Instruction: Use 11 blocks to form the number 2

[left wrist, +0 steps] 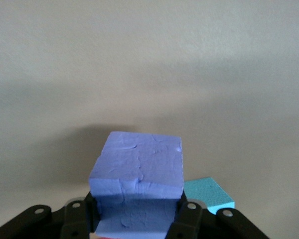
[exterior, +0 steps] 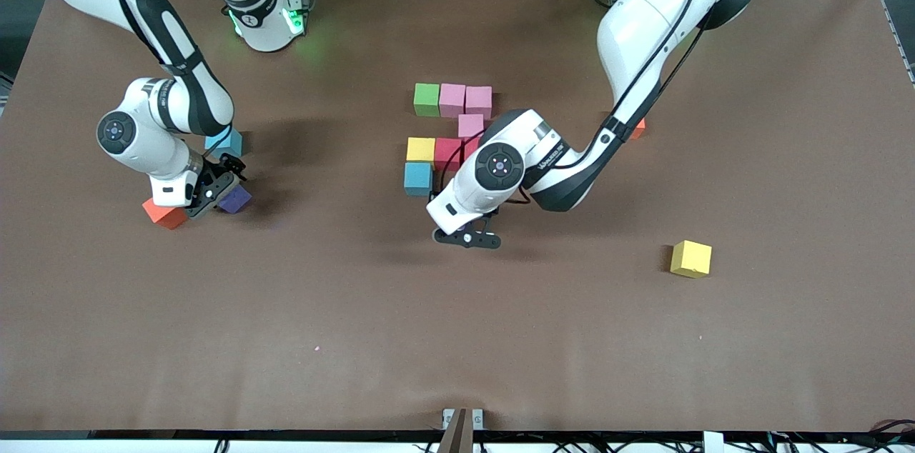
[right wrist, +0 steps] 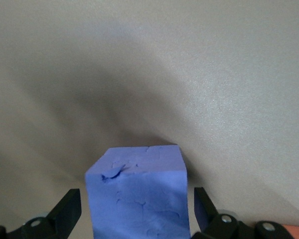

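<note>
The partial number 2 holds a green block [exterior: 427,98], pink blocks [exterior: 452,99], a yellow block [exterior: 420,149], red blocks [exterior: 448,152] and a light blue block [exterior: 418,178]. My left gripper [exterior: 468,239] [left wrist: 137,213] is shut on a purple block [left wrist: 137,169] close to that light blue block [left wrist: 209,194]. The hand hides this purple block in the front view. My right gripper [exterior: 218,188] [right wrist: 138,211] is open, with its fingers standing apart on either side of another purple block [exterior: 234,199] [right wrist: 137,191] on the table.
An orange block [exterior: 164,213] and a light blue block [exterior: 225,142] lie beside the right gripper. A loose yellow block [exterior: 691,258] lies toward the left arm's end. An orange block [exterior: 638,128] shows partly past the left arm.
</note>
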You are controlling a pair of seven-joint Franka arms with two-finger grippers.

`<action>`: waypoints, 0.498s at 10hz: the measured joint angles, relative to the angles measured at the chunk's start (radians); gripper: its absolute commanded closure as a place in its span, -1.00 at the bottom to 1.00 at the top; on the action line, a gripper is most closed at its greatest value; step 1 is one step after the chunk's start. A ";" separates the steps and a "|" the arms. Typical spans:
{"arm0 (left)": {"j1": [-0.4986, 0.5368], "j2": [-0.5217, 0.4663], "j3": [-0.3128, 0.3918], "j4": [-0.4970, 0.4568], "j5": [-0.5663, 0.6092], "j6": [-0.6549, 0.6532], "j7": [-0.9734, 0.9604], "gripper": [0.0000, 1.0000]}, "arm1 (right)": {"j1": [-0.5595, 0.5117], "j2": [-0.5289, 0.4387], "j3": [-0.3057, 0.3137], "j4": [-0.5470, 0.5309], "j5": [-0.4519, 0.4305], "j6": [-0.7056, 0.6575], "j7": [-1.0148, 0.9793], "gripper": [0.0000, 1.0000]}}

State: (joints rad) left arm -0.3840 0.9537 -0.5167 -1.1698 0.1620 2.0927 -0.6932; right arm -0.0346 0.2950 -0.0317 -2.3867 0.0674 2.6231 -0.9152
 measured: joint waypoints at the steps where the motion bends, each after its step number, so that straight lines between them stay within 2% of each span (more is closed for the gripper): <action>1: -0.002 0.011 0.001 0.006 -0.027 0.019 0.000 0.34 | 0.000 0.002 0.000 0.000 0.000 0.000 0.000 -1.00; 5: -0.003 0.044 0.016 0.012 -0.174 0.120 -0.007 0.34 | 0.001 0.026 0.001 0.003 0.000 0.001 0.000 -1.00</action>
State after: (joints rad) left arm -0.3866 0.9980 -0.5011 -1.1575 -0.0115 2.2131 -0.7001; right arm -0.0338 0.3206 -0.0311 -2.3841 0.0674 2.6244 -0.9154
